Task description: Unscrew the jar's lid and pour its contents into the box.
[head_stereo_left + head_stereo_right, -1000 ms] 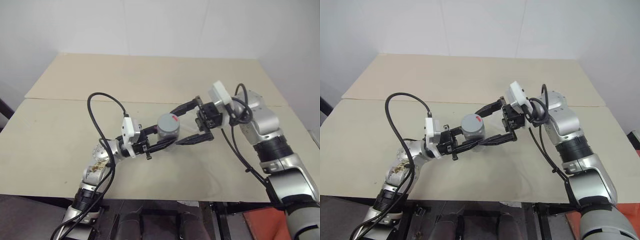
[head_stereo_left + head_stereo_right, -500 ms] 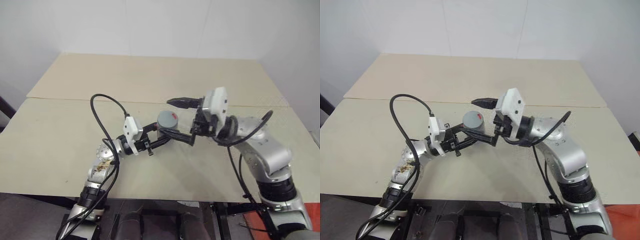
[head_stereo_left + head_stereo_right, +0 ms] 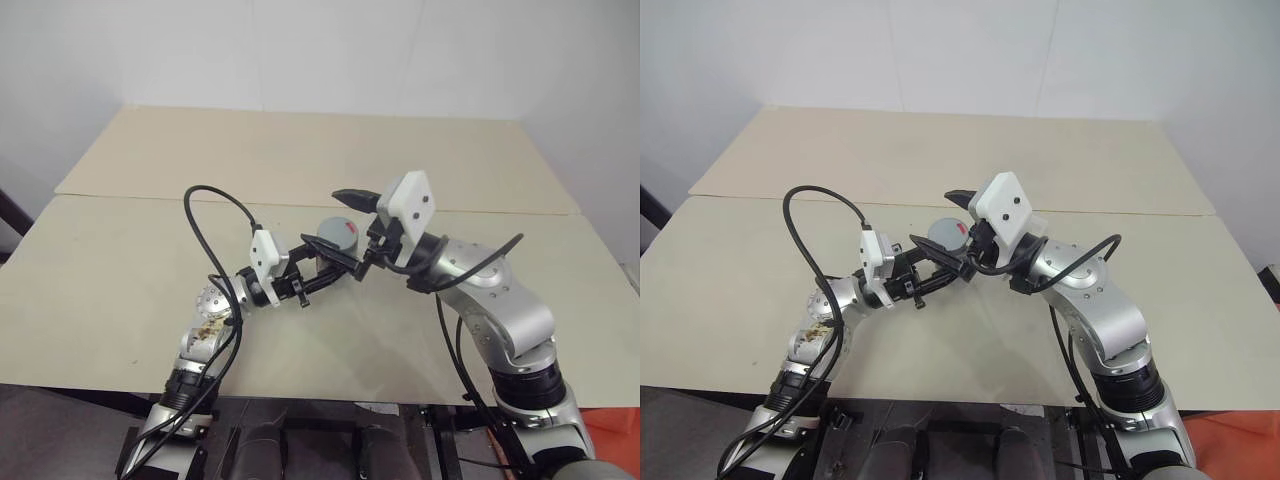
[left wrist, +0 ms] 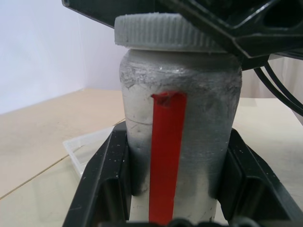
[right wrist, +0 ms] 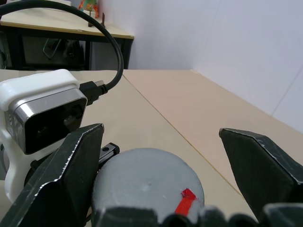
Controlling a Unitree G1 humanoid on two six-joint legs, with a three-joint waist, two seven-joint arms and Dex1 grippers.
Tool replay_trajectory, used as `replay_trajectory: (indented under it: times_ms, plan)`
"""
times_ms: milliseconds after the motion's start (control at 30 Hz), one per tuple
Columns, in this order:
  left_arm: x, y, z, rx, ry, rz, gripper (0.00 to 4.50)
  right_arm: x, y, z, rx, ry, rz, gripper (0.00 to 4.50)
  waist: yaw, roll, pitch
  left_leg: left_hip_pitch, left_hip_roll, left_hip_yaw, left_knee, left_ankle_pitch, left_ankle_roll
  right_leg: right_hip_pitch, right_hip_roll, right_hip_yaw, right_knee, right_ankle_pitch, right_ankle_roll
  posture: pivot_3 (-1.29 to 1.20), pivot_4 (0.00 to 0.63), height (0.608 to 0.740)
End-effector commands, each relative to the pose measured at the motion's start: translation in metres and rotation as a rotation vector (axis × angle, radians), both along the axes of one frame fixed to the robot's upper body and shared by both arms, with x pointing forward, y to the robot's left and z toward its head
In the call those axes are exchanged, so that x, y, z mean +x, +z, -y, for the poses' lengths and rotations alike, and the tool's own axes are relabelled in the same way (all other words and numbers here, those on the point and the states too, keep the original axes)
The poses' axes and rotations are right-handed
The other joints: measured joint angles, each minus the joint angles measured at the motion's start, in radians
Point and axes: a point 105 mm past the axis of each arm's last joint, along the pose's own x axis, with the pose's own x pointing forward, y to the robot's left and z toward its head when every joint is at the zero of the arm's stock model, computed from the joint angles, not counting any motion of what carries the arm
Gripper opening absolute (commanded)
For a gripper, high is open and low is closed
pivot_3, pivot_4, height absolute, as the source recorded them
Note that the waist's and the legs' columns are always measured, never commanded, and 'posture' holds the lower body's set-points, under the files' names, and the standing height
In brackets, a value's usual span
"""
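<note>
Silver-grey and scuffed, the jar (image 4: 177,137) stands upright at the centre of the left wrist view, clamped low on its body by the left gripper (image 3: 325,262); a red stripe (image 4: 165,156) runs down its side. It looks rigid, light and somewhat slick, so the ribbed rim of the lid (image 4: 163,32) is likely the best purchase. Black, angular fingers of the right gripper (image 5: 177,165) stand spread wide on either side of the lid, not touching. Beyond, at left centre, a corner of the clear plastic box (image 4: 85,146) lies on the beige table (image 3: 300,150).
</note>
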Motion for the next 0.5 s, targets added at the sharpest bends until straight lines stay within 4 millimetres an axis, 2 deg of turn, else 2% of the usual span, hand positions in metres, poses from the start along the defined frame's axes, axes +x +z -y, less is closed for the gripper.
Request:
replay_trajectory:
  times_ms: [33,500]
  plan:
    - [-0.002,0.009,-0.005,-0.030,0.017,0.046,1.93,-0.003,0.009,0.008,0.012,-0.018,0.037,4.48,0.000,0.000,0.000,0.000,0.000,0.000,0.000,0.000,0.000,0.000,0.000,0.000,0.000,0.000,0.000,0.00,0.150,0.740]
    - [0.002,0.004,-0.016,-0.038,0.044,0.036,1.93,-0.006,0.003,0.030,-0.020,-0.014,0.010,4.48,0.001,0.000,0.000,0.000,0.000,0.000,0.000,0.000,0.000,0.000,0.000,0.000,0.000,0.000,0.000,0.00,0.150,0.740]
